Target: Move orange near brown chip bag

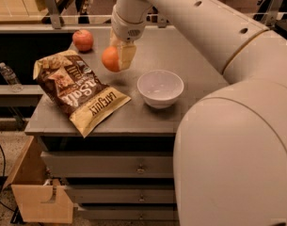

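The orange (109,59) is a bright round fruit held in my gripper (119,58), lifted above the grey table (190,74). The gripper's pale fingers (126,55) are shut around the orange's right side. The brown chip bag (77,89) lies flat on the left part of the table, dark brown with tan ends. The orange hangs just right of the bag's upper edge, apart from it.
A redder apple-like fruit (83,40) sits at the back left of the table. A white bowl (160,88) stands right of the bag. My arm (204,27) crosses the right side. A water bottle (8,75) stands on a lower shelf at left. Drawers sit below the table.
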`<control>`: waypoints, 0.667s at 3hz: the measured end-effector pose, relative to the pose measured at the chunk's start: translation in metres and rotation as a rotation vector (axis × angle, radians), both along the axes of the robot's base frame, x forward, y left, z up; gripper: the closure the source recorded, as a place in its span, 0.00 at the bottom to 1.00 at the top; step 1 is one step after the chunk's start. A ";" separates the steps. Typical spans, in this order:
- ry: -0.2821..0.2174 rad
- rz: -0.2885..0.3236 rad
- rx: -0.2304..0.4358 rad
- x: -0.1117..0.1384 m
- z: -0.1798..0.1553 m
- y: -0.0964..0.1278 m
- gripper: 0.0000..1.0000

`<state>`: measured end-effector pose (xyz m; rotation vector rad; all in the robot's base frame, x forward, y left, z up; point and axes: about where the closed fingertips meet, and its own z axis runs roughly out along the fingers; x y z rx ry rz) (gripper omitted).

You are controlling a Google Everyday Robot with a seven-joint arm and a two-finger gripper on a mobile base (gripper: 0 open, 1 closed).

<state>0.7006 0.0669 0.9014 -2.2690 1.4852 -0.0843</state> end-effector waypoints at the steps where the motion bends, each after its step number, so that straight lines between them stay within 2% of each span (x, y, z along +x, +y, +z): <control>1: 0.012 0.043 -0.053 -0.003 -0.014 0.007 1.00; 2: 0.027 0.084 -0.097 -0.008 -0.022 0.011 1.00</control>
